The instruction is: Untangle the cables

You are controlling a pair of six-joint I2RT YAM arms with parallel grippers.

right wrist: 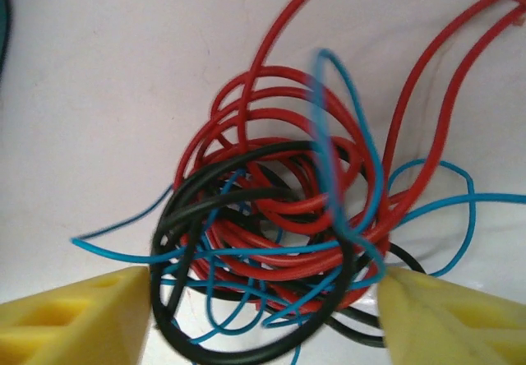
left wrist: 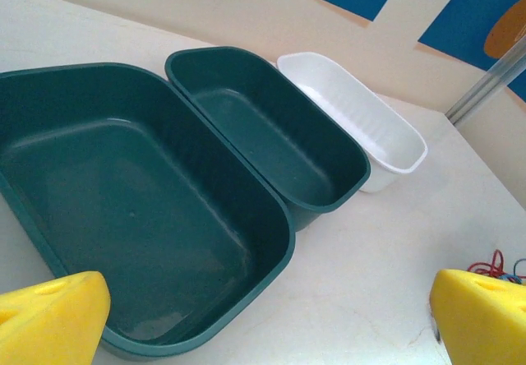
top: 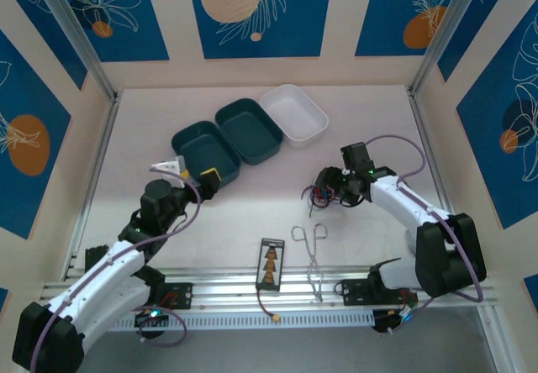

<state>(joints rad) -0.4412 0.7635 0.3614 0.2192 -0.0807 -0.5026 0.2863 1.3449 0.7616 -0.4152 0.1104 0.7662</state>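
Grasp step is judged in hand: the right gripper is set low over the cables, jaws apart, 1 finger either side of the knot, nothing clamped yet. The left gripper is spread wide and empty by the green tray. A pinch on the bundle, not 1 strand, is judged needed next. The cables are seen as 1 tight red, blue and black knot on the table, right of middle.

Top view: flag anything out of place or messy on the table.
The cables are the mess: red, blue and black strands knotted into one clump on the right, with the right gripper straddling it. The forceps and a small black board lie partly over the front rail.
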